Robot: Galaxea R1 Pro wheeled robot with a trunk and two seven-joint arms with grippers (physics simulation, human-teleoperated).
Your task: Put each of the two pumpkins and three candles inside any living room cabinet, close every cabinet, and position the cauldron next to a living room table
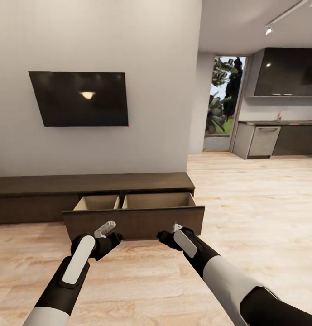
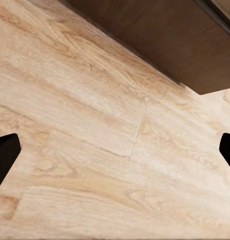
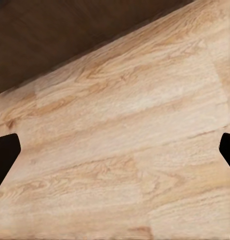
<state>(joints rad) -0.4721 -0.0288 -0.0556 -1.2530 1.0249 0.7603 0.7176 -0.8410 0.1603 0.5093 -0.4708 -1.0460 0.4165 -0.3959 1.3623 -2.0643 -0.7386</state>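
Observation:
The long dark brown cabinet [image 1: 38, 199] stands against the wall under a TV. One wide drawer [image 1: 133, 222] is pulled out towards me, and the visible upper part of its two pale wood compartments holds nothing. My left gripper [image 1: 114, 238] [image 2: 115, 155] and right gripper [image 1: 165, 236] [image 3: 115, 155] hover low over the floor, just in front of the drawer front. Both are open with nothing between the fingers. In the wrist views the dark drawer front [image 2: 160, 35] [image 3: 55, 35] lies past the fingertips. The pumpkins, candles, cauldron and table are out of view.
A black TV [image 1: 79, 97] hangs on the grey wall above the cabinet. Light wood floor [image 1: 255, 203] stretches to the right, towards a grey kitchen [image 1: 273, 140] and a glass door [image 1: 221, 99] at the back.

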